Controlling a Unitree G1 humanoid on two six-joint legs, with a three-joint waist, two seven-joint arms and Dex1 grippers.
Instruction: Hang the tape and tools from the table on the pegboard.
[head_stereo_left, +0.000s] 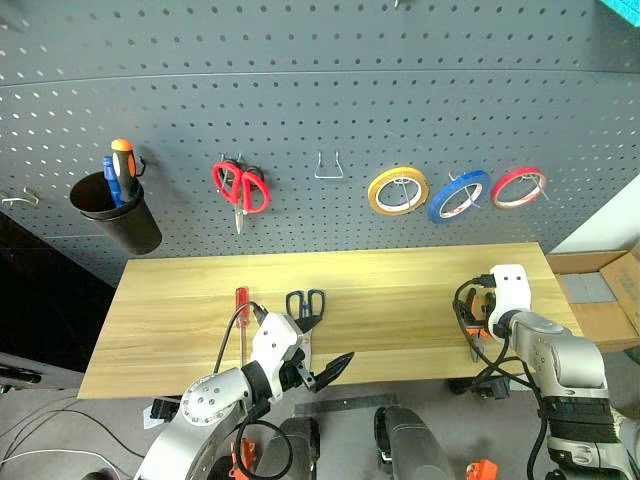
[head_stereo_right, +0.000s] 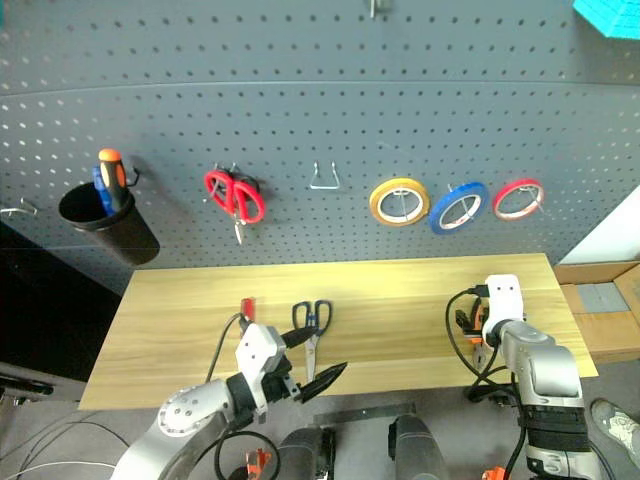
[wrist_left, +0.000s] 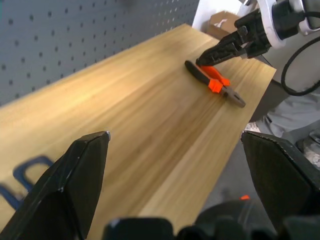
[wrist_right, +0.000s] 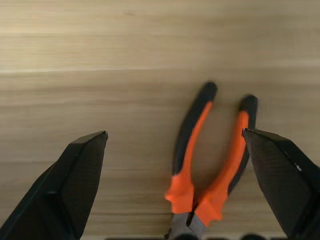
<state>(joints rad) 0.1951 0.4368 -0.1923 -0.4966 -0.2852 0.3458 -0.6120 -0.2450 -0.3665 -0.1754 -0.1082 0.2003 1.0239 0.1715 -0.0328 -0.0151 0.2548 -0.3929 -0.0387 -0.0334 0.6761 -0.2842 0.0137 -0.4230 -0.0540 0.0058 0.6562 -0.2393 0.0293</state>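
Left gripper (wrist_left: 170, 165): my fingers stood fully apart and held nothing; in the head view the hand sat at the lower centre of the frame, over the table's near edge.
Right gripper (wrist_right: 175, 180): my fingers were spread wide and empty, one on either side of the pliers without touching them.
Pliers (wrist_right: 210, 160): lay flat on the wood, orange-and-black handles pointing away from my right wrist camera. The head views hid most of them behind my right hand at the lower right.
Left wrist view: showed the pliers whole, with my right fingertips just above their handles.
Table (head_stereo_left: 400, 290): pale wood, across the middle of the head views.
Scissors (head_stereo_left: 306, 304): dark-blue handles, on the table at centre-left, just beyond my left hand.
Screwdriver (head_stereo_left: 241, 300): red handle, just left of the scissors.
Blue tape (head_stereo_left: 459, 195): hung on a pegboard hook, upper right, between the yellow ring (head_stereo_left: 397, 190) and the red ring (head_stereo_left: 518, 187).
Pegboard (head_stereo_left: 300, 80): filled the upper half.
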